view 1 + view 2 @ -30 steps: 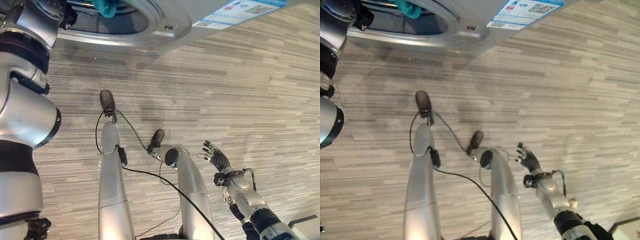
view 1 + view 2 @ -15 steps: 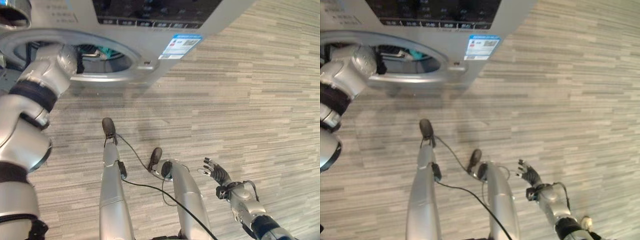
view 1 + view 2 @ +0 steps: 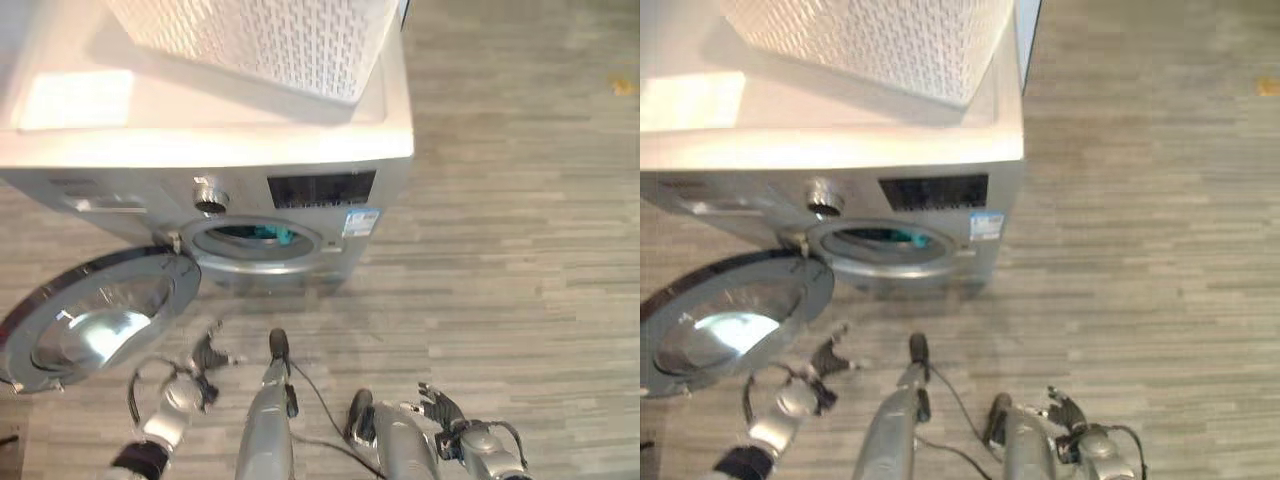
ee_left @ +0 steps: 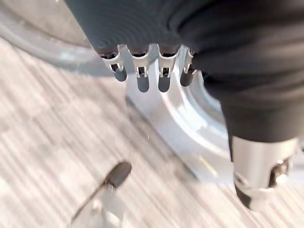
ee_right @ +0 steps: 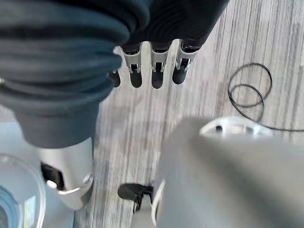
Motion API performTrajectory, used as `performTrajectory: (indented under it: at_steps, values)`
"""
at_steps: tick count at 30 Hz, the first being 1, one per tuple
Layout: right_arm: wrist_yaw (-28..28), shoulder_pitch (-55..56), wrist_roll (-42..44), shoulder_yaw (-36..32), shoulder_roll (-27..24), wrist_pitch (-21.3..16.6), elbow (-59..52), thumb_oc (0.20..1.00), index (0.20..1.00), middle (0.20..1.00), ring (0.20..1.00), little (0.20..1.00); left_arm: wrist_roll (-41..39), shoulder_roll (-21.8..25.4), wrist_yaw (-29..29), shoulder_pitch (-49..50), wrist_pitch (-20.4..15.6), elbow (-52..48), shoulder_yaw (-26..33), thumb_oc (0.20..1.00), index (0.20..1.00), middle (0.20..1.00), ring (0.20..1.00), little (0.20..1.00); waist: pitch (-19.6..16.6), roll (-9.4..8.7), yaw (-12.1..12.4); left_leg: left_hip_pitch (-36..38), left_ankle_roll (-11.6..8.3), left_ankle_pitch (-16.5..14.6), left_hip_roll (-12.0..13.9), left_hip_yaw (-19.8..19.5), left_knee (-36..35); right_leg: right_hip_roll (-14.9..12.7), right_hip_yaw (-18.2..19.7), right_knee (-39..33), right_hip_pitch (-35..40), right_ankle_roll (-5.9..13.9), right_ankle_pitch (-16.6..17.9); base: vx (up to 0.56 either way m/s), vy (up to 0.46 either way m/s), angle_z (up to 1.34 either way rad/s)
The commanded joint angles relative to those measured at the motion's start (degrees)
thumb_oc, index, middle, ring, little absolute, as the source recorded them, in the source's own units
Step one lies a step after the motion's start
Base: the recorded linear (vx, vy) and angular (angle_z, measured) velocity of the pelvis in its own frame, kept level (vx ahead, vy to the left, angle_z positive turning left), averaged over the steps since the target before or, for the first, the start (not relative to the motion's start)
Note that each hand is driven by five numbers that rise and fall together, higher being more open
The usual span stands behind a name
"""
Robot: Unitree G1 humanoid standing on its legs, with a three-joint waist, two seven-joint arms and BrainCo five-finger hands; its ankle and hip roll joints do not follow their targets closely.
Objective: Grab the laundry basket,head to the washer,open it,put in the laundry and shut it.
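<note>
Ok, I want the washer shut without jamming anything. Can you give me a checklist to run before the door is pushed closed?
1. Washer door swung fully open: ok.
2. Teal laundry inside the drum: ok.
3. Cloth clear of the door rim: cannot tell.
4. Left hand empty, near the door edge: ok.
5. Right hand empty, low over the floor: ok.
6. White laundry basket on the washer top, away from the door: ok.

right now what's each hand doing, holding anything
Left hand: open, fingers straight, holding nothing, near the open round washer door.
Right hand: open, fingers spread, holding nothing, over the grey striped floor.
</note>
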Motion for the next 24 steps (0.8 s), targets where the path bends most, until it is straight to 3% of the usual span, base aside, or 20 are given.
performTrajectory:
  at_steps: [1,2,4,11,16,19,20,22,24]
  values:
    - [-2.46,0.7,0.01,-2.04,-1.16,-0.59,0.89,1.0,1.0,1.0,1.0,1.0,-5.01,-4.13,0.57,-4.72,-2.99,10.42,0.28,1.0,1.0,1.0,1.0,1.0,-0.92,0.0,-1.44,1.43,-4.8,2.5,1.26,-1.87,-0.41,2.4,-0.02,-17.24,9.02,-1.38,5.56,0.1,-0.002,-0.01]
    - [-2.46,0.7,0.01,-2.05,-1.16,-0.59,0.89,1.0,1.0,1.0,1.0,1.0,-5.01,-4.14,0.57,-4.73,-3.0,10.43,0.27,1.0,1.0,1.0,1.0,1.0,-0.9,0.0,-1.44,1.46,-4.8,2.5,1.26,-1.87,-0.42,2.4,-0.02,-17.25,9.05,-1.38,5.56,0.13,-0.012,0.02]
    - [-3.74,0.96,0.96,-3.36,-0.1,-1.09,1.15,1.0,1.0,1.0,1.0,1.0,-6.74,-8.41,0.44,-1.54,-2.69,19.85,0.89,1.0,1.0,1.0,1.0,1.0,-3.33,0.24,-1.36,4.57,-4.27,1.78,0.87,-1.65,-0.71,2.13,-0.27,-18.4,12.52,-1.13,5.65,0.14,-0.02,0.08]
    - [-6.67,0.46,-1.16,-6.07,-3.04,-1.39,-5.49,1.0,1.0,1.0,1.0,1.0,-9.12,-10.58,-0.01,1.42,-2.12,29.13,5.61,1.0,1.0,1.0,1.0,1.0,-7.66,-0.14,-0.91,9.18,-3.65,0.01,0.01,-1.51,-1.8,1.45,-0.66,-21.31,18.11,-0.26,6.09,0.14,-0.008,0.05]
    - [-11.69,-3.54,-0.2,-14.56,-9.99,-2.94,-14.09,1.0,1.0,1.0,1.0,1.0,-10.68,-9.44,-0.9,2.32,-2.25,30.3,8.41,1.0,1.0,1.0,1.0,1.0,-10.26,-0.77,-0.24,9.72,-1.92,-3.88,-0.75,-1.17,0.02,0.36,-0.88,-24.21,20.94,1.13,8.0,0.13,0.048,0.06]
    - [-13.45,-5.95,0.94,-17.05,-11.63,-3.8,-16.18,1.0,1.0,1.0,1.0,1.0,-10.93,-9.02,-1.25,2.04,-2.28,30.21,8.49,1.0,1.0,1.0,1.0,1.0,-10.66,-1.26,0.02,10.2,-1.35,-5.84,-1.26,-0.86,1.13,-0.43,-0.26,-23.63,21.23,1.57,8.11,0.1,0.102,-0.06]
    - [-16.3,-8.84,1.57,-20.43,-13.45,-4.83,-19.84,1.0,1.0,1.0,1.0,1.0,-11.5,-8.91,-1.49,1.63,-2.22,29.89,8.46,1.0,1.0,1.0,1.0,1.0,-10.82,-1.68,0.21,10.98,-0.52,-7.92,-1.84,-0.33,2.03,-1.46,0.05,-22.05,21.22,2.16,8.15,0.09,0.095,-0.23]
    - [-18.25,-9.96,1.57,-22.49,-13.96,-5.39,-22.43,1.0,1.0,1.0,1.0,1.0,-11.79,-8.85,-1.38,1.43,-2.21,29.66,8.46,1.0,1.0,1.0,1.0,1.0,-10.94,-1.94,0.4,11.39,0.0,-9.18,-2.28,0.08,2.87,-2.15,0.18,-21.03,21.35,2.63,8.27,0.16,0.166,-0.15]
    - [-23.25,-12.92,0.93,-27.23,-15.75,-6.88,-25.33,1.0,1.0,1.0,1.0,1.0,-12.2,-8.88,-1.07,1.13,-2.21,29.28,8.28,1.0,1.0,1.0,1.0,1.0,-11.66,-2.35,0.82,13.24,1.62,-12.03,-4.32,0.06,3.39,-4.1,-0.04,-18.04,21.39,3.95,9.88,0.22,0.266,-0.1]
